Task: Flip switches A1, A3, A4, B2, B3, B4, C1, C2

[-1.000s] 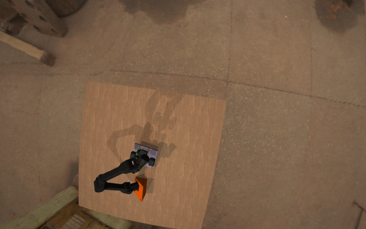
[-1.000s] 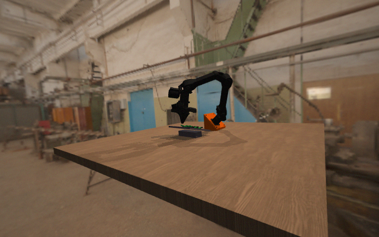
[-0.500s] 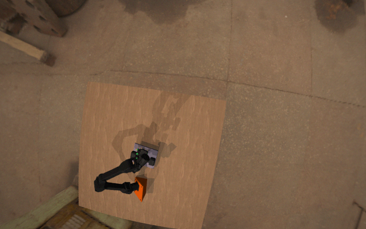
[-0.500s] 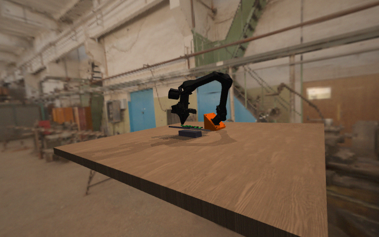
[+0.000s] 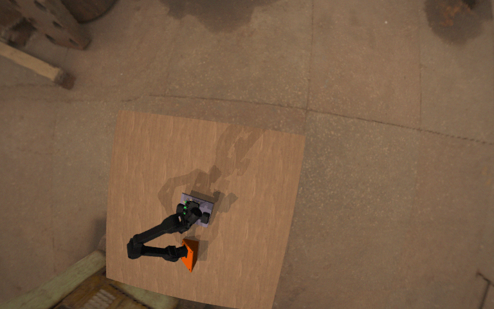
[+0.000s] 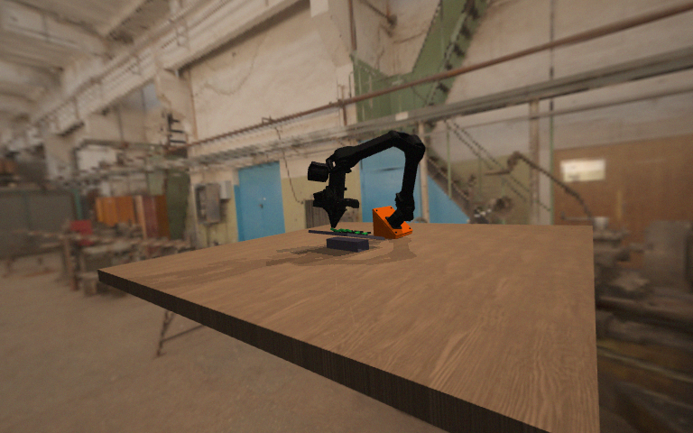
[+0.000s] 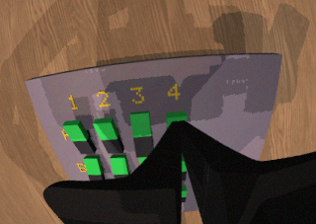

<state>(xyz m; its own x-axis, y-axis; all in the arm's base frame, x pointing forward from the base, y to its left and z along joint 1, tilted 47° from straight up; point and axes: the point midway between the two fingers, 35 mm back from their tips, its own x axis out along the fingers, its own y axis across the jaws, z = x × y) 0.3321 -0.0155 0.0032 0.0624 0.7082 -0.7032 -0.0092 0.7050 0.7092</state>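
The lavender panel [image 5: 206,206] [image 6: 316,232] [image 7: 249,122] carries rows of green-and-black switches. My gripper [image 6: 334,226] [image 7: 178,127] is shut and empty, its tips low over the panel at A4. In the wrist view, switches A1 [image 7: 74,131], A2 [image 7: 105,129] and A3 [image 7: 140,125] show green far halves and black near halves. A4 [image 7: 176,116] shows only its green far part; the fingers cover the rest. B1 [image 7: 93,166] and B2 [image 7: 118,165] show green far halves. B3, B4 and row C are mostly hidden by the fingers. Contact at A4 cannot be told.
The panel rests above a dark block [image 6: 345,244] on the wooden table [image 5: 146,152] [image 6: 474,290]. The orange arm base [image 5: 190,257] [image 6: 385,224] stands close to the panel's near side. The arm and its shadows cover part of the panel.
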